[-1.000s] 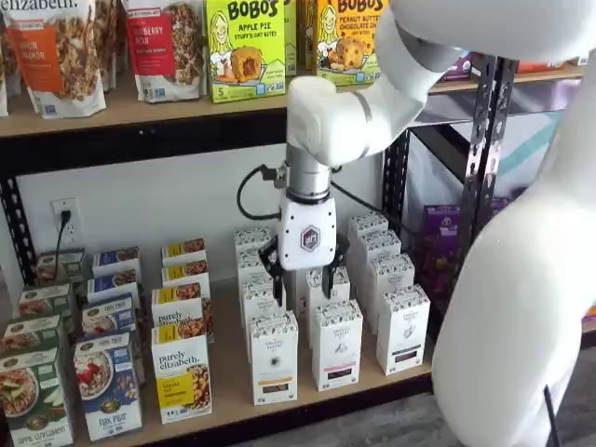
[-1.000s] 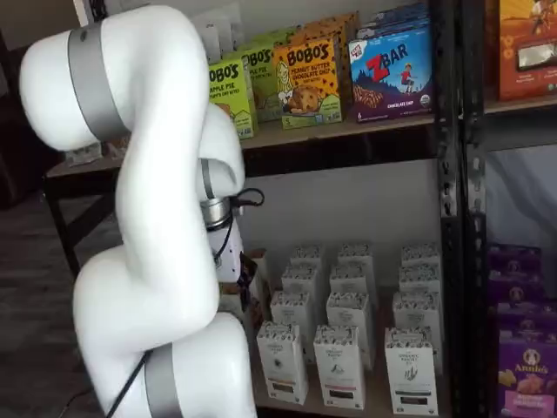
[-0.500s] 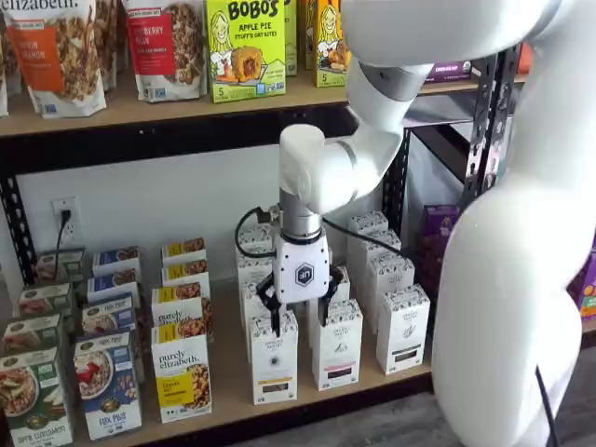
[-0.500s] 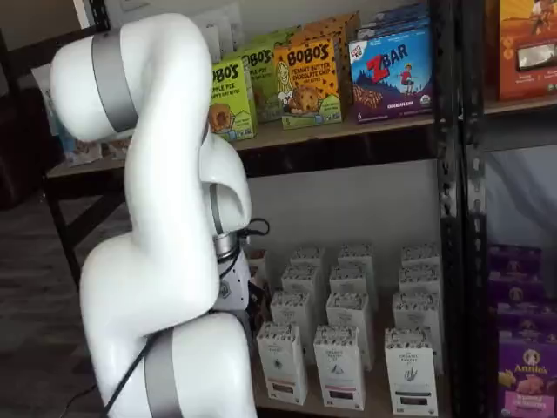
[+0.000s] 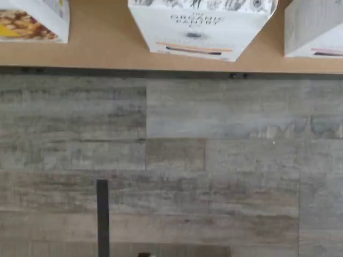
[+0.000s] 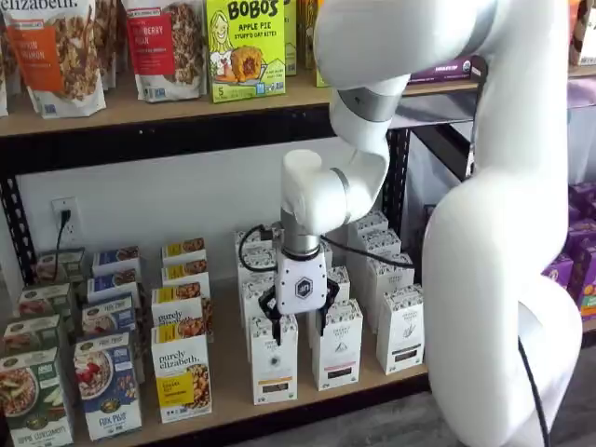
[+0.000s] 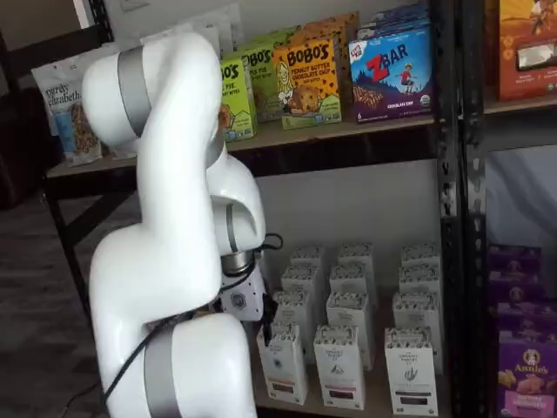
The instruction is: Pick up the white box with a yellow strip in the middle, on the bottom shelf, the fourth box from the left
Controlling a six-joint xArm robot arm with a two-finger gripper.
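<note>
The white box (image 6: 274, 368) is a tall narrow carton with a speckled top and a dark strip near its base. It stands at the front of the bottom shelf (image 6: 231, 393) and shows in both shelf views (image 7: 283, 364). My gripper (image 6: 296, 328) hangs close to the box, slightly to its right. A gap shows between the black fingers (image 6: 277, 330), so it is open and holds nothing. In the wrist view the box (image 5: 201, 27) stands at the edge of the shelf board (image 5: 107, 51), with grey plank floor in front.
A like carton with a pinkish strip (image 6: 337, 352) stands close to the right of the white box, with more cartons behind. Purely elizabeth boxes (image 6: 182, 377) stand to the left. The higher shelf board (image 6: 140, 112) with Bobo's boxes is overhead. A black upright (image 6: 396, 186) stands behind the arm.
The arm has lowered the gripper from mid-height in front of the rear cartons down close to the front white box. No box has moved.
</note>
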